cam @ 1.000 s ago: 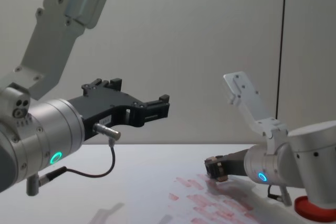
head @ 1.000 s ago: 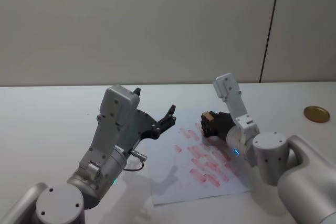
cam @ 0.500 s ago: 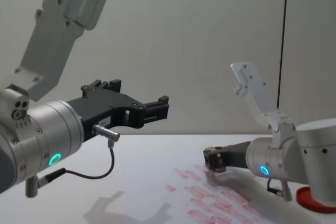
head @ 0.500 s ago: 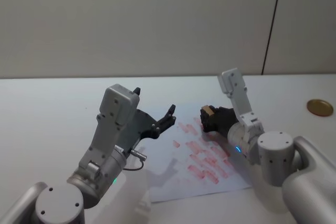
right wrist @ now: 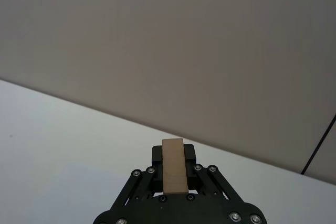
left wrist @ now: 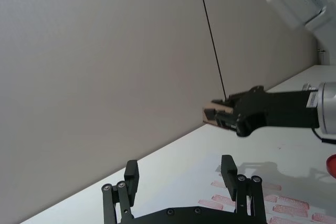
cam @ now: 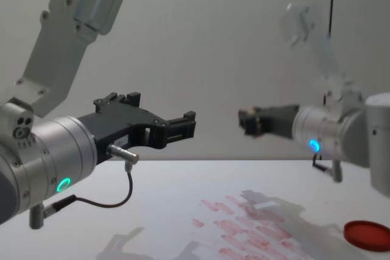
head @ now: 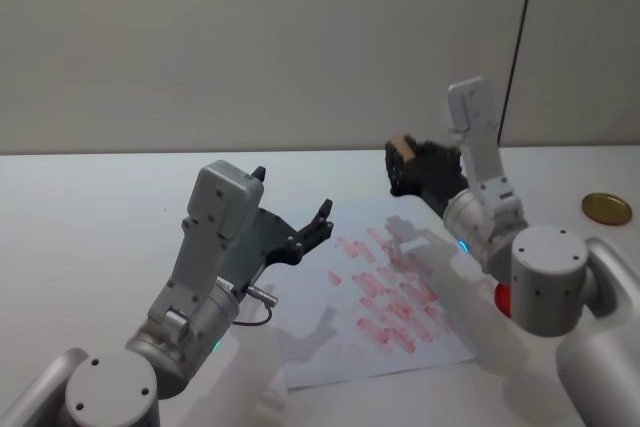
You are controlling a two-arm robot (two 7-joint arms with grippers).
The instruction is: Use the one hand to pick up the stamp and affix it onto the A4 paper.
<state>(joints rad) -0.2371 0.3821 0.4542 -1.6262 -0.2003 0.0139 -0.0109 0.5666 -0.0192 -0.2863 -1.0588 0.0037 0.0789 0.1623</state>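
Observation:
My right gripper (head: 404, 165) hangs in the air above the far edge of the A4 paper (head: 335, 347), shut on the stamp (head: 400, 144), a small tan block. The right wrist view shows the stamp (right wrist: 174, 172) upright between the black fingers. From the chest, the right gripper (cam: 247, 121) is level with the wall, well clear of the paper (cam: 241, 229) and its rows of pale red marks. My left gripper (head: 293, 199) stays raised and open at the left of the sheet, holding nothing; it reads the same in its wrist view (left wrist: 179, 166) and from the chest (cam: 183, 125).
A flat red ink pad (cam: 367, 234) lies on the white table to the right of the paper, partly behind my right arm. A round gold lid (head: 607, 208) sits at the far right. A grey wall rises behind the table.
My right gripper has risen almost straight up from the paper's surface with the stamp still in it. The left arm has not moved.

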